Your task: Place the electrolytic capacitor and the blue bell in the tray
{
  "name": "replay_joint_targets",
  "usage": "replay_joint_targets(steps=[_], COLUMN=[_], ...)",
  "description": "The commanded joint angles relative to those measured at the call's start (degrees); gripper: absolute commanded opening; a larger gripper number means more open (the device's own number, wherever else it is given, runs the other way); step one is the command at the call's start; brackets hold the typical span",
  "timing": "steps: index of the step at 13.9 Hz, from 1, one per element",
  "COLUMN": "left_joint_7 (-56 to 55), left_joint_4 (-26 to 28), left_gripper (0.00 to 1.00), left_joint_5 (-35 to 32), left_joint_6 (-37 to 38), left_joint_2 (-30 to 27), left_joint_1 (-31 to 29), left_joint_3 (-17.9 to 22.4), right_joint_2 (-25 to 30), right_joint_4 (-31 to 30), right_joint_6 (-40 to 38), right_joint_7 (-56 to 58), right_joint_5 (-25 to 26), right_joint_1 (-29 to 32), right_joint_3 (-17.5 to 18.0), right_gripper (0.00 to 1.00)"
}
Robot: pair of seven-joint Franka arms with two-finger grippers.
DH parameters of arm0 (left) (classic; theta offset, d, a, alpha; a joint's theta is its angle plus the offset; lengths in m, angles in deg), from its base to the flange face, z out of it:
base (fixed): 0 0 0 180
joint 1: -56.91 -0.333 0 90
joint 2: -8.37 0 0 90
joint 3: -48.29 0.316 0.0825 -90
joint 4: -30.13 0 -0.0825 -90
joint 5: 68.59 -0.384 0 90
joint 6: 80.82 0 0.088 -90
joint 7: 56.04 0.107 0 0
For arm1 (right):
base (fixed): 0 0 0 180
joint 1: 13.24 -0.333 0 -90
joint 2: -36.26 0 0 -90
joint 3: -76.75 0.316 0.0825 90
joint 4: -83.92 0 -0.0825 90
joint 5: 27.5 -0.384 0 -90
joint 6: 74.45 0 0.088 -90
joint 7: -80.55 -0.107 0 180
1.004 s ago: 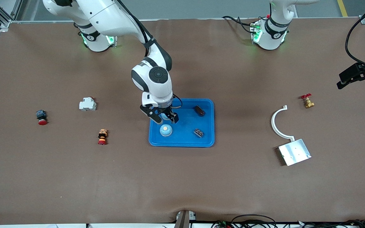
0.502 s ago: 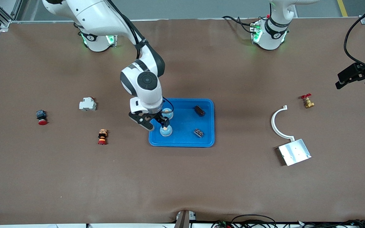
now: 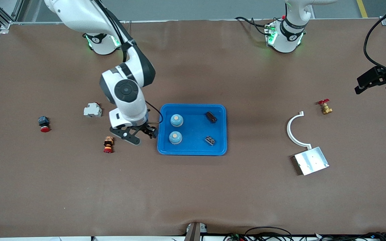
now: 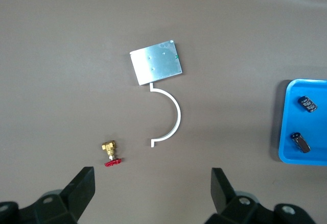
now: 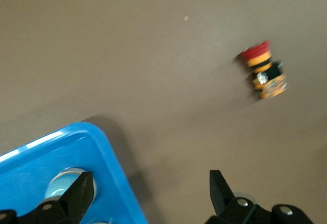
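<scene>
The bright blue tray (image 3: 193, 129) lies mid-table. In it stand two blue bells (image 3: 176, 120) (image 3: 175, 137) and lie two dark electrolytic capacitors (image 3: 210, 116) (image 3: 209, 140). My right gripper (image 3: 142, 136) is open and empty, just outside the tray's rim toward the right arm's end. In the right wrist view the tray's corner (image 5: 110, 155) and one bell (image 5: 64, 185) show beside that gripper (image 5: 150, 185). My left gripper (image 3: 377, 83) waits open and empty at the left arm's end of the table. In its wrist view, my left gripper (image 4: 152, 185) sees the tray's edge (image 4: 306, 157) and both capacitors (image 4: 307, 103) (image 4: 301, 142).
Toward the right arm's end lie an orange-red push button (image 3: 108, 144), a white breaker (image 3: 92, 109) and a black-red button (image 3: 43, 124). Toward the left arm's end lie a brass valve (image 3: 325, 107), a white curved bracket (image 3: 295, 130) and a metal plate (image 3: 311, 160).
My right gripper let go of a blue bell in the tray and moved off toward the right arm's end, past the rim. The left arm has barely moved.
</scene>
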Motion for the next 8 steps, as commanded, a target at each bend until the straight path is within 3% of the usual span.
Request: replay_joint_targets(steps=[1, 8], left_joint_7=[0.4, 0.6], left_joint_4=[0.0, -0.8], left_gripper=[1.0, 1.0], left_joint_5=[-0.1, -0.2], left_joint_6=[0.2, 0.2], left_joint_2=[-0.7, -0.6], left_joint_1=[-0.5, -0.4], left_joint_3=[-0.5, -0.5], right_joint_2=[3.6, 8.9], right_joint_4=[-1.0, -1.0], right_joint_6=[-2.8, -5.8], right_joint_7=[9.7, 26.6], right_joint_5=[0.6, 0.6], right_joint_1=[4.2, 12.4], right_joint_3=[1.0, 1.0], right_gripper=[1.0, 1.0])
